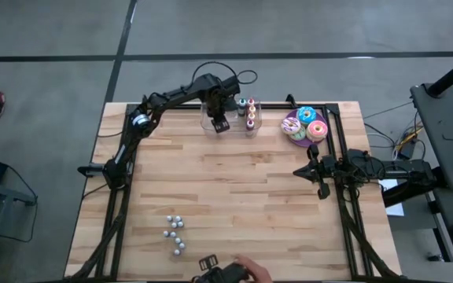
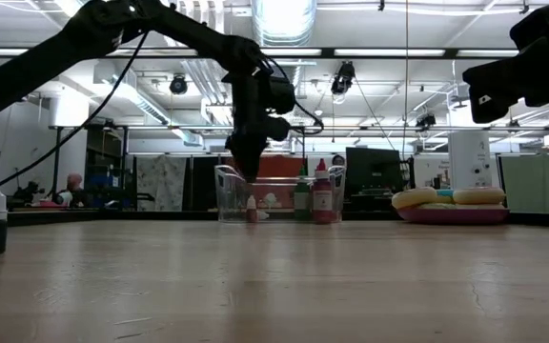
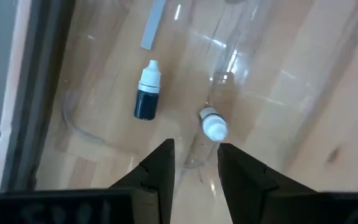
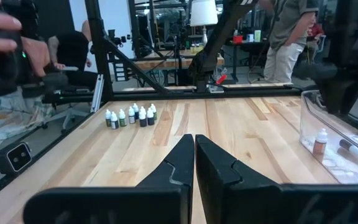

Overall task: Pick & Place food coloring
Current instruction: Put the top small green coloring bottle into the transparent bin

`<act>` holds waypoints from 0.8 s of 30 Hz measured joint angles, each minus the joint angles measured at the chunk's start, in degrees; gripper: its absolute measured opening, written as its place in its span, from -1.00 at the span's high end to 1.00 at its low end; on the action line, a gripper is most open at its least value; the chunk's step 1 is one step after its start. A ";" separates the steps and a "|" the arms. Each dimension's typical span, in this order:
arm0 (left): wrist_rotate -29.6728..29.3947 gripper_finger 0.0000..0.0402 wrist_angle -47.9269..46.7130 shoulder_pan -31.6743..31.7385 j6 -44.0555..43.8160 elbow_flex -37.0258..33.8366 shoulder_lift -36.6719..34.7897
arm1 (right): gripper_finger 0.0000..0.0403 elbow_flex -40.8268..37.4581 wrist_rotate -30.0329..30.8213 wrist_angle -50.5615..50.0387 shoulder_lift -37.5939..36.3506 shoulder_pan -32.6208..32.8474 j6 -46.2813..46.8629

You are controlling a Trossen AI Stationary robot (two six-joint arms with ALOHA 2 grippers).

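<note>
The food coloring shows as tiny dropper bottles with white caps. One dark bottle (image 3: 146, 93) lies on its side on the floor of a clear tub (image 1: 230, 118) at the table's far edge. A second, reddish-brown one (image 3: 214, 124) (image 2: 252, 211) stands upright in the tub. My left gripper (image 3: 196, 165) (image 1: 220, 124) hangs open just above this upright bottle, apart from it. Several more bottles (image 1: 175, 233) (image 4: 129, 115) stand in a cluster near the table's near edge. My right gripper (image 4: 194, 162) (image 1: 311, 169) waits shut at the table's right side.
Taller bottles with coloured caps (image 1: 250, 112) stand at the tub's right end. A plate (image 1: 289, 128) of frosted doughnuts (image 1: 311, 124) sits to the tub's right. A person's hand (image 1: 250, 271) holds a dark device at the near edge. The table's middle is bare wood.
</note>
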 joint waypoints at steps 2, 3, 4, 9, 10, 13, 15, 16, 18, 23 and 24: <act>0.11 0.53 -2.05 -0.33 -0.18 2.53 0.00 | 0.96 0.00 0.00 0.00 0.00 0.01 0.00; 0.11 0.53 -2.81 -0.54 -0.34 3.68 -0.07 | 0.96 0.00 0.00 0.00 0.00 0.00 0.00; 0.11 0.53 -3.53 -0.75 -0.67 4.81 -0.18 | 0.96 -0.01 0.00 0.00 0.02 0.00 0.00; 0.13 0.53 -5.10 -2.41 -1.22 7.65 -2.06 | 0.96 0.00 0.00 0.00 0.02 0.01 0.00; 0.13 0.53 -5.18 -2.94 -1.45 7.76 -2.62 | 0.96 0.00 0.00 0.00 0.04 0.00 0.00; 0.23 0.53 -5.61 -4.58 -1.89 7.40 -4.65 | 0.96 0.00 0.01 0.00 0.03 0.00 0.00; 0.21 0.53 -5.99 -5.86 -2.48 7.18 -5.78 | 0.96 -0.01 -0.01 0.00 0.02 0.01 0.00; 0.22 0.53 -6.06 -6.63 -2.61 7.15 -6.31 | 0.96 0.00 0.00 0.00 0.03 0.01 0.00; 0.24 0.53 -5.99 -8.38 -2.85 7.15 -7.03 | 0.96 0.00 0.02 0.00 0.06 0.00 0.00; 0.55 0.53 -5.93 -11.86 -3.75 5.67 -8.63 | 0.96 0.00 -0.07 0.00 0.02 0.01 0.00; 0.54 0.53 -5.64 -12.51 -4.14 4.92 -8.77 | 0.96 0.00 0.01 0.00 0.05 -0.01 0.00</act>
